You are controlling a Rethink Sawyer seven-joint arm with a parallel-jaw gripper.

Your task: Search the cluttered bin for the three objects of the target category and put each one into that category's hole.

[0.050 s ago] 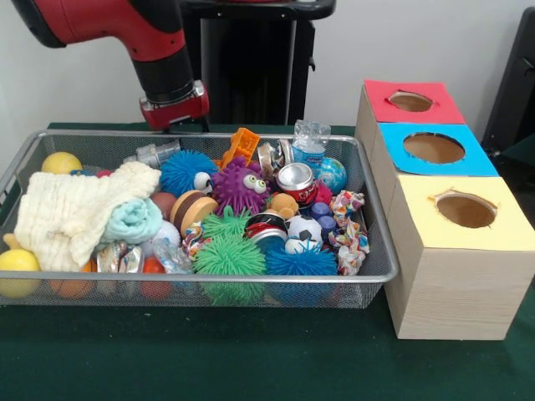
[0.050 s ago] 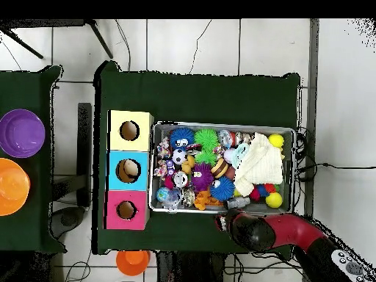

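Bin of toys on green table, white wall behind, tiled floor, pincer state unclear

A tabletop covered in dark green cloth fills the middle of the room. To one side, seen from overhead, a second green-covered surface holds a purple bowl and, just beside it, an orange bowl. A smaller orange bowl sits on the floor near the tabletop's corner. The floor is pale tile with dark grout lines, and thin black cables trail across it. Behind the tabletop, in the front view, stands a plain white wall.
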